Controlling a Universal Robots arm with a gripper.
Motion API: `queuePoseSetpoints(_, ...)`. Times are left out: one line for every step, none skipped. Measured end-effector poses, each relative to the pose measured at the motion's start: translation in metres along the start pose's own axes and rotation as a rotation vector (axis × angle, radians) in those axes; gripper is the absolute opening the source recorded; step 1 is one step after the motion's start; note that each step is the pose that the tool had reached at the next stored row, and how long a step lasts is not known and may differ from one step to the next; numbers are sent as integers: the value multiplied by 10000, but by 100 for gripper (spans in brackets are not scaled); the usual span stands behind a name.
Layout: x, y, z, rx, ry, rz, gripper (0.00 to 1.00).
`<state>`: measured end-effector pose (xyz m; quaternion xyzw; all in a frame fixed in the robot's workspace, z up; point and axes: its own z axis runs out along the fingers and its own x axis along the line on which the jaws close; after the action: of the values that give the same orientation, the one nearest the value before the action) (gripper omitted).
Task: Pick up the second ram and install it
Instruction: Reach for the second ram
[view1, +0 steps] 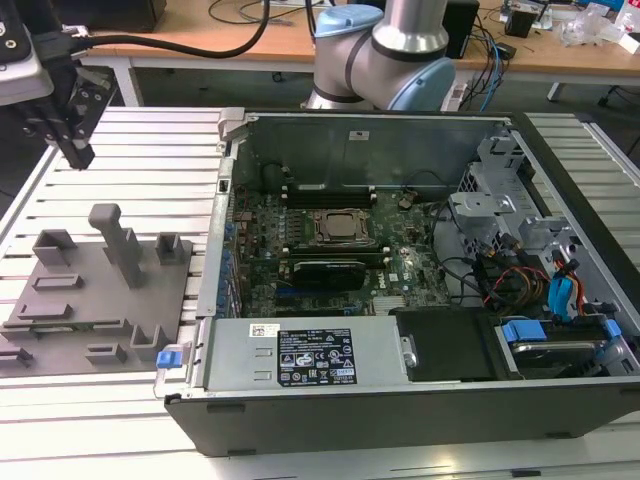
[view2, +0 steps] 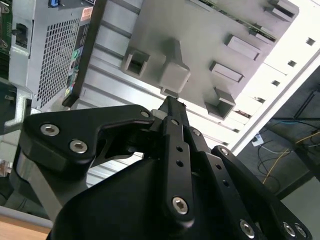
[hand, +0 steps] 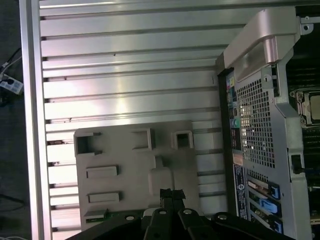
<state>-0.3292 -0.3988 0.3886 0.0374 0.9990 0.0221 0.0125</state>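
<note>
Second ram (hand: 96, 216) shows in the first wrist view as a short stretch of thin green circuit board. It stands on its long edge in holders on the grey tray (hand: 130, 165), with a pale patch on it and dark marks that I can't make out. Most of its length is hidden behind the gripper's black body. It lies below the gripper (hand: 172, 194), off to the side that faces away from the open computer case (hand: 255, 115), far below the fingertips.

The gripper's two fingers are pressed together with nothing between them. In the second wrist view the fingertips (view2: 172, 106) meet in one narrow black point, just over the tray's upright post (view2: 174, 75).

From where I stand, the exterior view has the gripper (view1: 78, 150) hanging above the ribbed aluminium table (view1: 150, 160), touching nothing, with a thick black cable (view1: 180, 45) running off behind it. The tray (view1: 100, 290) with its post (view1: 115, 240) sits lower down and nearer me than the gripper. The case (view1: 400, 400) lies open to the right of the tray, motherboard (view1: 340, 250) exposed.
</note>
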Motion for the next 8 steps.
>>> queuePoseSetpoints(33,-2,0,0,0,0,11)
queuePoseSetpoints(68,-5,1,0,0,-1,11)
queuePoseSetpoints(94,-7,1,0,0,-1,11)
queuePoseSetpoints(108,-8,2,0,0,-1,11)
queuePoseSetpoints(126,-10,2,0,0,-1,11)
queuePoseSetpoints(146,-11,2,0,0,-1,11)
queuePoseSetpoints(172,-13,3,0,0,-1,11)
queuePoseSetpoints(189,-15,3,0,0,-2,11)
